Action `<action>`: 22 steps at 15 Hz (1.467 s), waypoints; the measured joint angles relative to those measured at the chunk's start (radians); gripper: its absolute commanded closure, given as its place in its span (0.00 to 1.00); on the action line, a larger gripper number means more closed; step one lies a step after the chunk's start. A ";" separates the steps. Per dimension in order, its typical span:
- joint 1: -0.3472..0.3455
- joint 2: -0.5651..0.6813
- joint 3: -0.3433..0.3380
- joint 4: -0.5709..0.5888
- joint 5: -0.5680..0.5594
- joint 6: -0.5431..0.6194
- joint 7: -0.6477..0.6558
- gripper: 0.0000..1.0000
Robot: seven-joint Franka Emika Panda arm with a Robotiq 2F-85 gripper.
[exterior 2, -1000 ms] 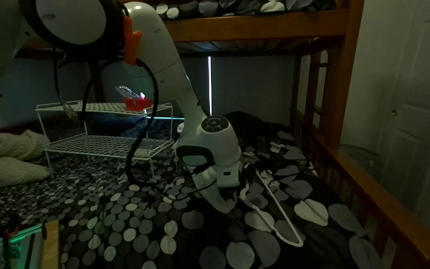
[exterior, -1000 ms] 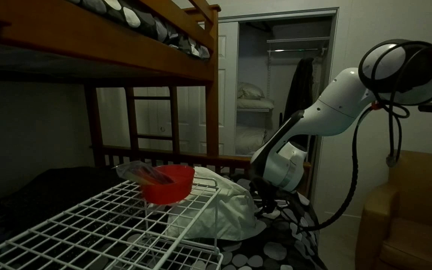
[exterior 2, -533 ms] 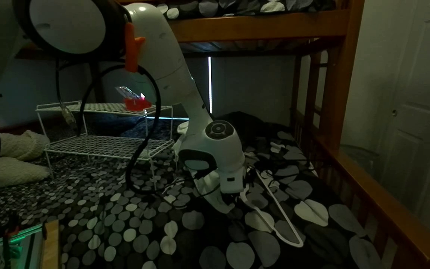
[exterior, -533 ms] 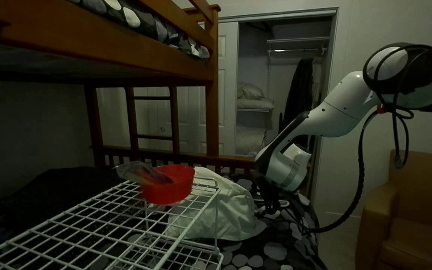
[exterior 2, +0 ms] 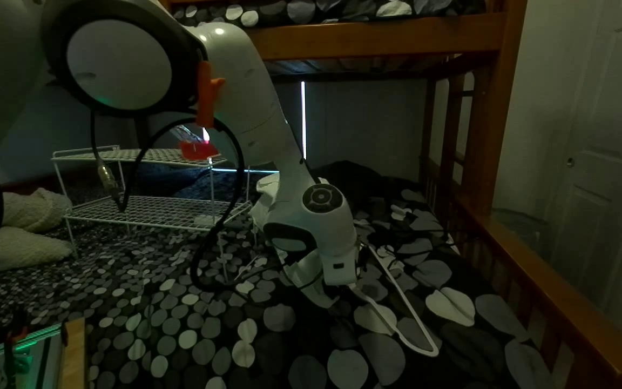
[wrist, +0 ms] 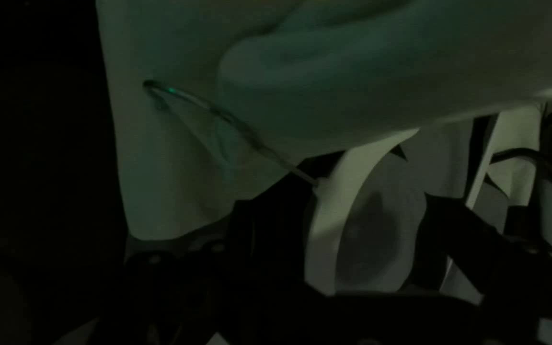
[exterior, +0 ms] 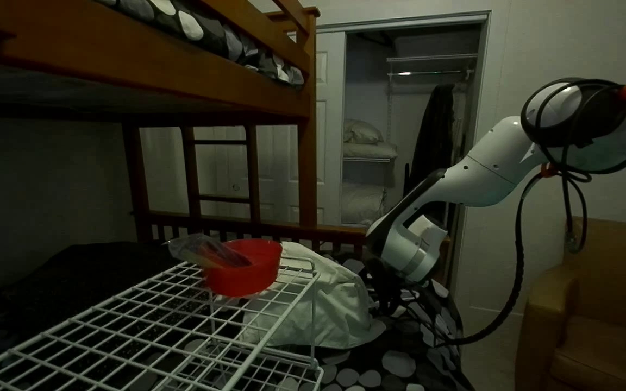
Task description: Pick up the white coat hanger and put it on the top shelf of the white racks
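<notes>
Your gripper [wrist: 355,215] sits at the bottom of the wrist view, fingers apart; the white coat hanger [wrist: 327,225] has its shoulder in the gap, just below the hook [wrist: 237,125]; not clamped as far as I see; too dark to tell if either finger touches. I read it as lining up the grasp; near the neck makes sense, hook and shoulder meet there; expect the long end to droop or swing on lift.

Hook lies over white cloth [wrist: 352,91], upper left of the wrist view; touching or just above, can't say; could snag. Hanger lies on the dotted bedspread [exterior 2: 289,351], long end at lower right in an exterior view.

White racks [exterior 2: 154,212] stand on the bed, left of frame in an exterior view; red bowl [exterior: 245,271] with a clear packet [exterior: 199,251] is at one end of the top shelf [exterior 2: 151,156], so I'd set down away from it.

Wrist view alone shows hook and finger gap; the arm [exterior 2: 322,227] blocks both outside; the hanger's far end shows only in an exterior view; racks never show at the wrist.
</notes>
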 measured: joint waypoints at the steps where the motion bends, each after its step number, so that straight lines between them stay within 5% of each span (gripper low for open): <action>1: 0.000 0.017 -0.001 0.012 0.000 0.000 -0.009 0.05; 3: 0.000 0.049 -0.004 0.032 0.000 0.012 -0.021 0.03; 5: -0.001 0.081 -0.002 0.055 0.000 0.057 -0.027 0.28; 15: -0.023 0.174 0.075 0.148 -0.044 0.195 -0.042 0.99; 22: -0.100 0.164 0.170 0.146 -0.120 0.242 -0.042 0.99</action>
